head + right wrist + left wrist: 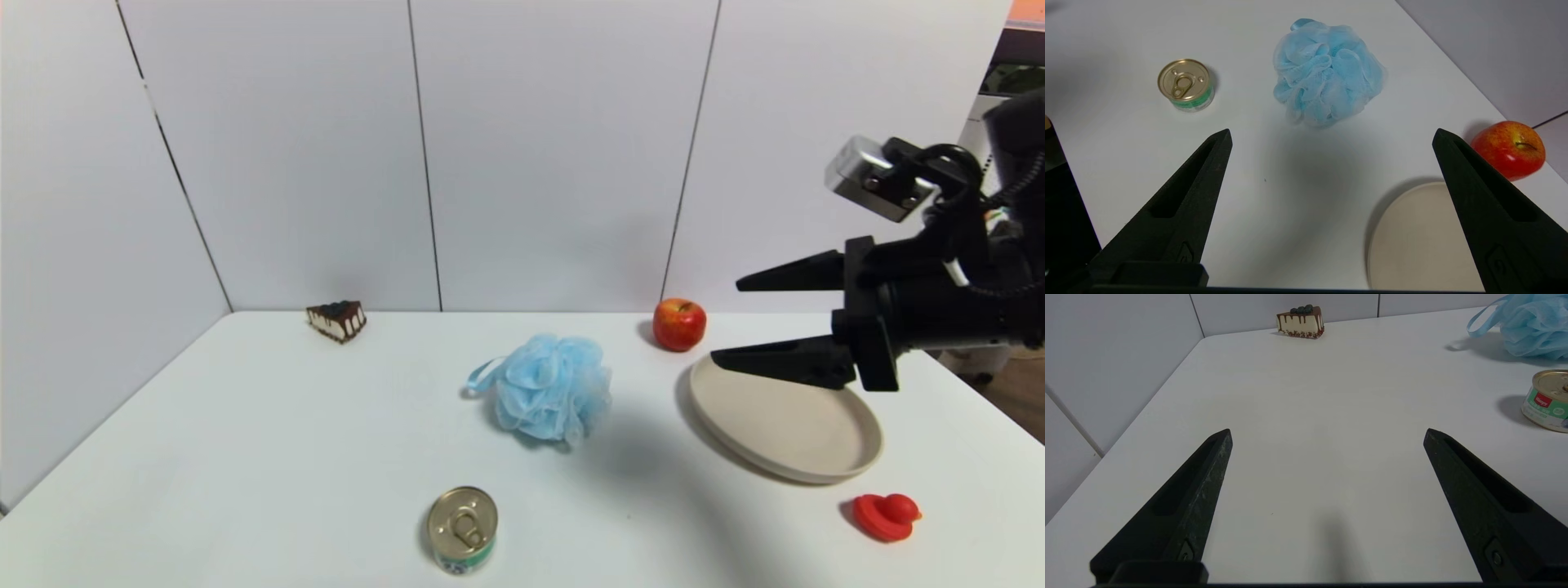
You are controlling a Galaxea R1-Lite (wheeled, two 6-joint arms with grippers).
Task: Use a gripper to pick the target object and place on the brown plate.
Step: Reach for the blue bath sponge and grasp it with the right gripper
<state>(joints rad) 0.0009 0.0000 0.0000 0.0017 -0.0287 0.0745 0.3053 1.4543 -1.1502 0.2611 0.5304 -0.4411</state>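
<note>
Blue bath pouf (pixel 549 400) sits on the white table (pixel 245 457) near the brown plate (pixel 784 425), apart from it on the side away from the right arm, its loop cord trailing off away from the plate. The right gripper (pixel 724 321) hangs in the air over the plate's far rim, fingers spread wide and holding nothing; its tips point toward the pouf. A red apple (pixel 679 323) stands just beyond the plate, and a red rubber duck (pixel 886 516) lies just on its near side. A pull-tab can (pixel 463 529) stands well away from the plate, nearer the table's front edge than the pouf.

The head view alone shows the duck and the arm's silver camera block. The right wrist view adds the gap between pouf (pixel 1327 71) and plate (pixel 1412 245), bare tabletop under a shadow, framed by the parted fingers. Only the left wrist view shows the left gripper (pixel 1327 433), wide open and empty, low over the table far from the plate; it also gives the can's (pixel 1547 401) green label and the chocolate-dripped cake slice (pixel 1300 321) in close detail.
</note>
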